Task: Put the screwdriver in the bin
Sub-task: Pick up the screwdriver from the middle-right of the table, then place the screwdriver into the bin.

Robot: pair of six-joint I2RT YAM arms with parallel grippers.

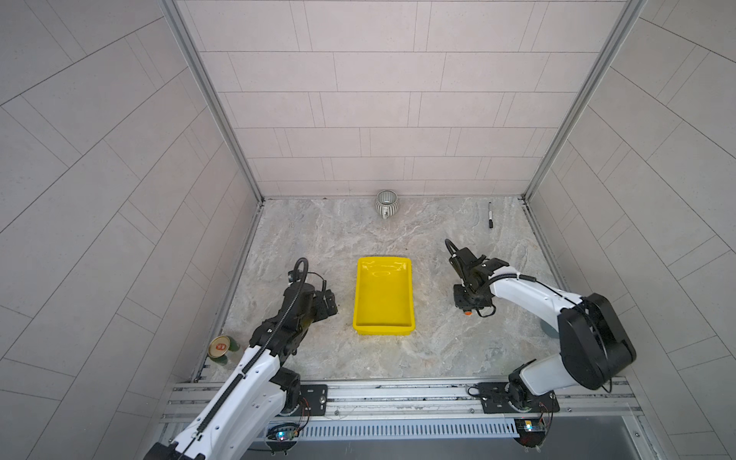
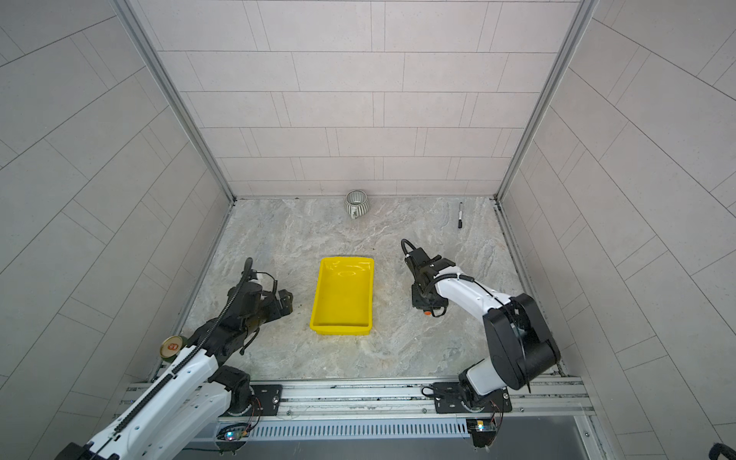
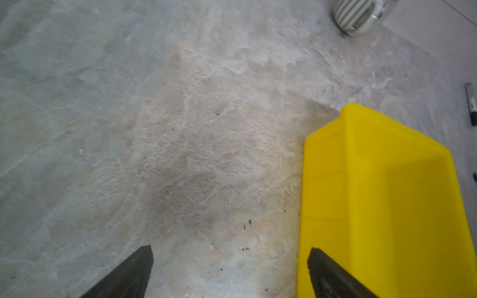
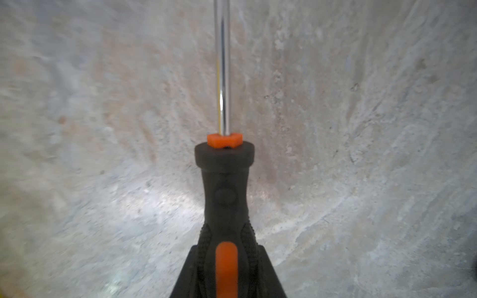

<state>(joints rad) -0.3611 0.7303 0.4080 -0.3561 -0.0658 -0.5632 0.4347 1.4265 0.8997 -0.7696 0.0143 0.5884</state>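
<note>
We see the right tool (image 4: 226, 258) clamped narrow on the screwdriver (image 4: 224, 180), its fingers w/ the black-and-orange handle between them & the silver shaft running out ahead over the desk (image 1: 318, 239). In a top view only the handle's orange end (image 1: 467, 313) peeks from under that tool. The screwdriver sits to the right of the bin (image 1: 384, 259), near it but apart, not in it. We can't tell if it's off the desk.

The left tool (image 3: 229, 251) is spread wide w/ nothing in it, low over bare desk just left of the bin's wall (image 3: 374, 180).

Misc: a grey ribbed mug (image 1: 386, 203) at the back wall, a black marker (image 1: 490, 215) in the far right corner, and a can (image 1: 221, 348) at the near left edge.
</note>
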